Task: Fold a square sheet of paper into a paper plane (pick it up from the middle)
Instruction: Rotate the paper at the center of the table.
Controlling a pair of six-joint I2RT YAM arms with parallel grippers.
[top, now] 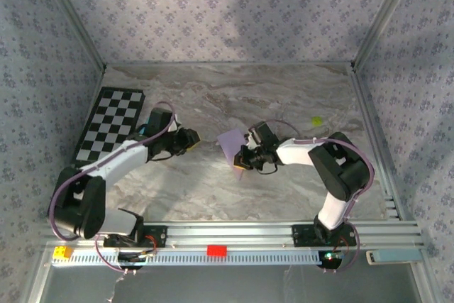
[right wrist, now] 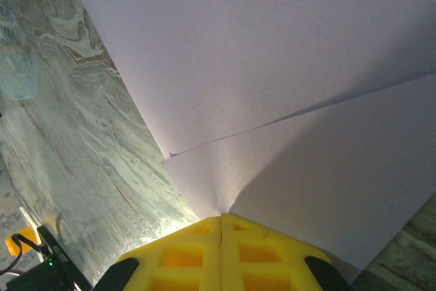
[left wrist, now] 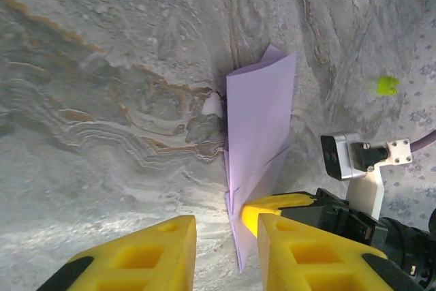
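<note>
The pale lilac sheet of paper (top: 229, 142) is folded into a creased, pointed shape and lies on the middle of the marble table. In the left wrist view the paper (left wrist: 262, 120) lies with its point toward the bottom of the picture. My right gripper (top: 241, 163) is shut on its lower edge; in the right wrist view the yellow jaws (right wrist: 221, 219) meet with the paper (right wrist: 259, 52) pinched between them. My left gripper (top: 190, 140) sits just left of the paper, apart from it. Its jaws (left wrist: 226, 226) are open, with a gap facing the paper's edge.
A black-and-white checkerboard (top: 110, 124) lies at the far left. A small yellow-green piece (top: 316, 121) rests at the right, also seen as the piece (left wrist: 387, 85) from the left wrist. Patterned walls close in the table. A rail with a red block (top: 216, 250) runs along the near edge.
</note>
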